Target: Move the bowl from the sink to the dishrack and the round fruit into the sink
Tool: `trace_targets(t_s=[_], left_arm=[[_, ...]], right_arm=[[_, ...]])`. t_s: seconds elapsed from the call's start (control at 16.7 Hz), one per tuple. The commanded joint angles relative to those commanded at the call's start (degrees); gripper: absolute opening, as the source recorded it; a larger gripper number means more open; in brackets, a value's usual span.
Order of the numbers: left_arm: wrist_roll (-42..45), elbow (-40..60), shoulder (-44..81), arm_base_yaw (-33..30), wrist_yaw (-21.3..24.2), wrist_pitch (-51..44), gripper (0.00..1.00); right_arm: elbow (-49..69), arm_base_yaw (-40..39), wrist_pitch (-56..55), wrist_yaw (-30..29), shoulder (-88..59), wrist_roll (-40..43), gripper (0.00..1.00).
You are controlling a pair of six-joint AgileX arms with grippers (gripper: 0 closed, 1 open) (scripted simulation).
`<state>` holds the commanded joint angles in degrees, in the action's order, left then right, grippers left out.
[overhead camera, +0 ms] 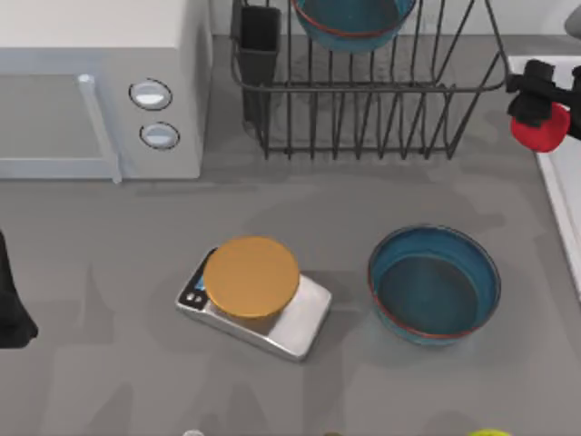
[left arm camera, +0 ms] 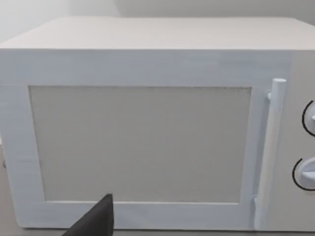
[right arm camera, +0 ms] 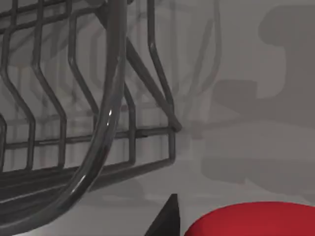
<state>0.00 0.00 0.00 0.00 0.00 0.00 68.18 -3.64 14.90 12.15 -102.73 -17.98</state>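
My right tool at top view's right edge, clamped on round fruit, held above sink rim, just right of dishrack. Right wrist view: red fruit close under camera, rack wires beside it. One bowl sits in dishrack at rear. Second bowl upright on tabletop, right of kitchen scale, well apart from my right tool. My left tool parked at left edge, facing microwave; cannot tell its opening.
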Motion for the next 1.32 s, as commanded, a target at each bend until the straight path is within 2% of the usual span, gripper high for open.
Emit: trace_targets(t_s=[0.36, 0.6, 0.84, 1.32], left_arm=[[0.0, 0.0, 0.0, 0.0, 0.0, 0.0, 1.0], [0.0, 0.0, 0.0, 0.0, 0.0, 0.0, 1.0], [0.0, 0.0, 0.0, 0.0, 0.0, 0.0, 1.0], [0.0, 0.0, 0.0, 0.0, 0.0, 0.0, 1.0]], right_arm=[[-17.89, 18.26, -40.14, 9.11, 8.49, 9.03, 0.0], [-28.05, 28.05, -58.04, 13.84, 13.94, 14.02, 0.0], [-33.64, 33.42, -66.29, 16.41, 16.97, 16.74, 0.0], [-34.04, 33.75, -68.81, 16.44, 14.85, 16.79, 0.0]])
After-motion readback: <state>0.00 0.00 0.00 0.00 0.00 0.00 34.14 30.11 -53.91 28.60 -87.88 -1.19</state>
